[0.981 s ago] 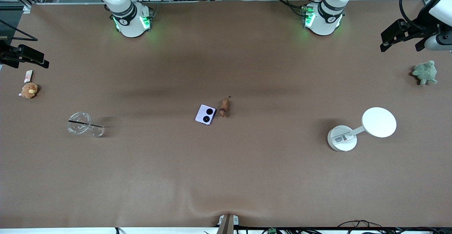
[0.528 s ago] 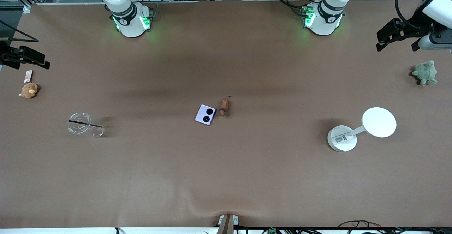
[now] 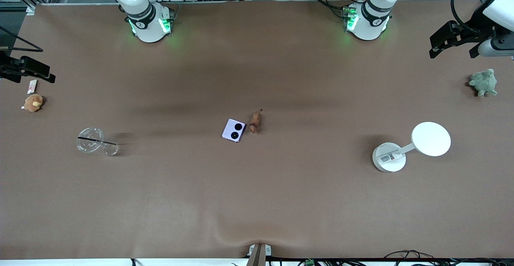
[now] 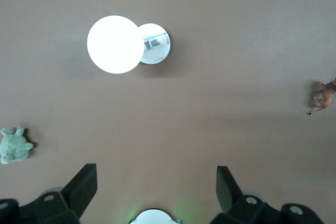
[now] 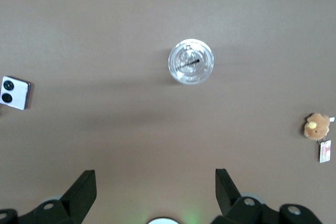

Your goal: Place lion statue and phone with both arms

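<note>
A brown-covered table [image 3: 257, 202] is lying under two white robot arms. At its middle, the lilac phone [image 3: 233, 130] is lying flat with its two black camera circles facing up, and the tiny reddish-brown lion statue [image 3: 255, 122] is lying just beside it, toward the left arm's end. Neither is being held; both seem to be waiting to be picked up.

The left gripper [image 4: 156, 187] is hanging high over the left arm's end of the table, jaws spread wide and empty, near a green plush toy [image 3: 483, 82]. The right gripper [image 5: 155, 187] is hanging over the right arm's end, likewise wide open and empty, near an orange-brown plush toy [image 3: 33, 102] with a small tag.

A white round-headed stand [image 3: 409, 146] is carrying a printed label on its base, too small to read. A clear cup [image 3: 96, 143] is standing upright toward the right arm's end. No brand is legible anywhere.
</note>
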